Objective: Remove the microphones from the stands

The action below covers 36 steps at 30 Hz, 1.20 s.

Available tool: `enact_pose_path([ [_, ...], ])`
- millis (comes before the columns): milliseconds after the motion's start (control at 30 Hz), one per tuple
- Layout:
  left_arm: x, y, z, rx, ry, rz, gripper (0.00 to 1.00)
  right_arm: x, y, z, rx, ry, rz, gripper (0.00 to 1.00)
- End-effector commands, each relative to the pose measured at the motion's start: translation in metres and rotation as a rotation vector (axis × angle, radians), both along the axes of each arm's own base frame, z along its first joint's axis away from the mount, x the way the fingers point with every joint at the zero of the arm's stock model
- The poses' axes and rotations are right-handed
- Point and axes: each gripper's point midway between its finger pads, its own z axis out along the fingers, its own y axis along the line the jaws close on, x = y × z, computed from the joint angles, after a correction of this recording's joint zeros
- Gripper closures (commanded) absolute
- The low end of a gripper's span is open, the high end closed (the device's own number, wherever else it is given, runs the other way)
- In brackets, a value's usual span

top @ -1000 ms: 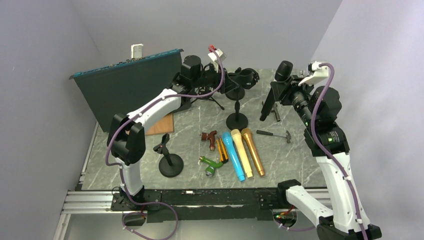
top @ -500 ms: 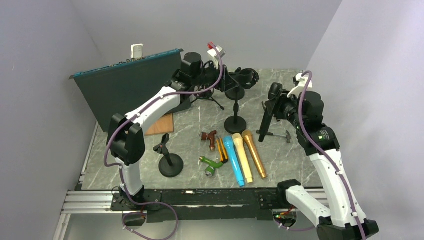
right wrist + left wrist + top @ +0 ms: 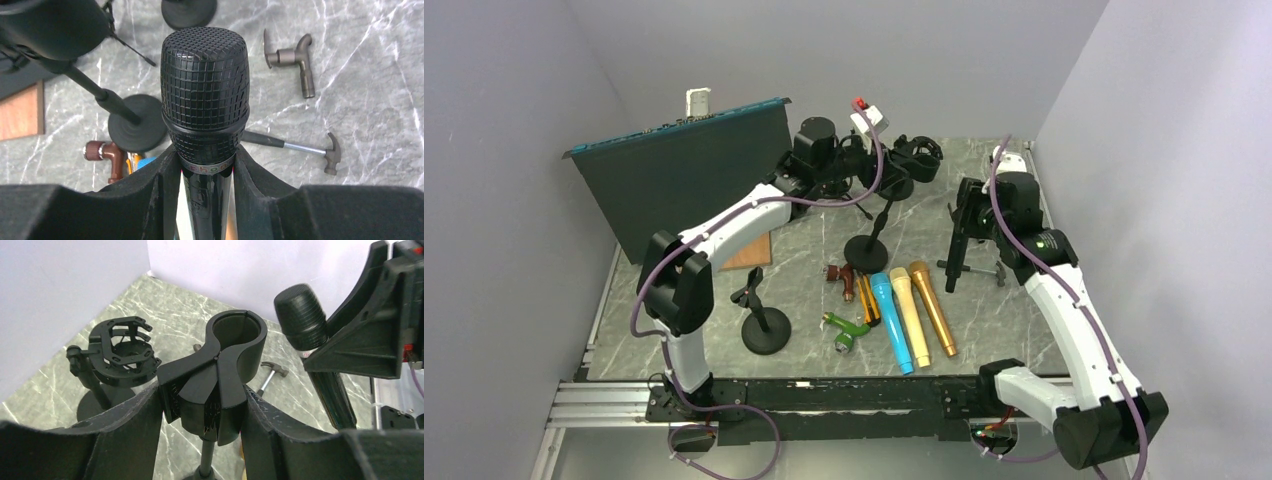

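The black microphone (image 3: 205, 95) is clear of the stand, and my right gripper (image 3: 205, 175) is shut on its neck just below the mesh head. In the top view it hangs nearly upright (image 3: 957, 250) from the right gripper (image 3: 972, 215), over the table's right side. My left gripper (image 3: 202, 405) is shut on the black stand clip (image 3: 215, 385), whose ring is empty. The stand (image 3: 865, 248) leans, its round base on the table at centre, with the left gripper (image 3: 879, 180) at its top. The microphone also shows in the left wrist view (image 3: 302, 315).
Blue (image 3: 891, 315), cream (image 3: 909, 305) and gold (image 3: 931, 305) microphones lie side by side at the front centre. A hammer (image 3: 972, 268) lies under the held microphone. Other stands (image 3: 764, 325) and a shock mount (image 3: 914, 160) are around. A dark board (image 3: 684, 175) leans at the back left.
My right arm has swung down and inward, lowering the black microphone toward the table. The left gripper has closed on the stand's clip, and its base has slid left.
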Motion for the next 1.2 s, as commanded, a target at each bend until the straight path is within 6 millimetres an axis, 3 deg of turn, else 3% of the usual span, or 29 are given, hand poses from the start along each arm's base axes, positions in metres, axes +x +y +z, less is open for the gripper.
enact_pose_path([
  [0,-0.003,0.003,0.051,-0.109,-0.221,-0.012,0.79,0.002,0.007,-0.010,-0.006,0.031,0.045,1.00],
  [200,0.003,0.003,0.074,-0.160,-0.301,-0.025,0.77,0.004,0.013,-0.013,0.008,0.023,0.074,1.00],
  [367,0.012,0.003,0.079,-0.206,-0.317,-0.047,0.76,0.005,0.016,-0.015,0.013,0.027,0.093,1.00],
  [467,0.011,0.001,0.075,-0.234,-0.319,-0.080,0.73,0.007,0.006,-0.023,-0.030,0.066,0.048,1.00],
  [567,0.010,0.004,0.055,-0.252,-0.283,-0.090,0.61,0.008,0.001,-0.034,-0.072,0.130,0.035,1.00],
  [700,0.006,0.012,0.039,-0.288,-0.274,-0.090,0.56,0.006,-0.010,-0.062,-0.152,0.256,0.017,1.00],
  [767,0.005,0.016,0.034,-0.293,-0.268,-0.081,0.57,0.005,-0.012,-0.088,-0.188,0.354,0.022,1.00],
  [933,0.002,0.025,0.029,-0.314,-0.270,-0.068,0.59,0.001,-0.002,-0.134,-0.200,0.498,0.091,0.98],
  [1167,0.002,0.034,0.022,-0.318,-0.253,-0.040,0.59,0.001,-0.004,-0.166,-0.269,0.591,0.102,0.90],
])
